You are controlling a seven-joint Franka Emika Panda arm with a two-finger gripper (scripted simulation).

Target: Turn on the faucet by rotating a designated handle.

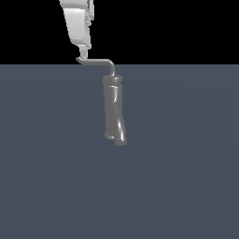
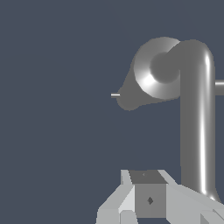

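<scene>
The faucet [image 1: 114, 109] is a glossy grey column, slightly bent, standing on the flat grey floor in the middle of the exterior view. From its top rises the handle [image 1: 98, 61], a thin L-shaped rod that runs toward the exterior view's left and ends in a small hooked tip. My white gripper [image 1: 83, 49] comes down from above, its tip touching that hooked end. In the wrist view the faucet [image 2: 153, 74] is seen from above and the handle [image 2: 197, 122] runs alongside my gripper [image 2: 148, 176]. The fingers sit together, with the rod beside them, not between them.
A plain dark grey floor [image 1: 186, 177] surrounds the faucet on every side. In the wrist view a short thin stub [image 2: 115, 94] pokes out from the faucet's base, and another short rod end [image 2: 219, 87] shows past the handle.
</scene>
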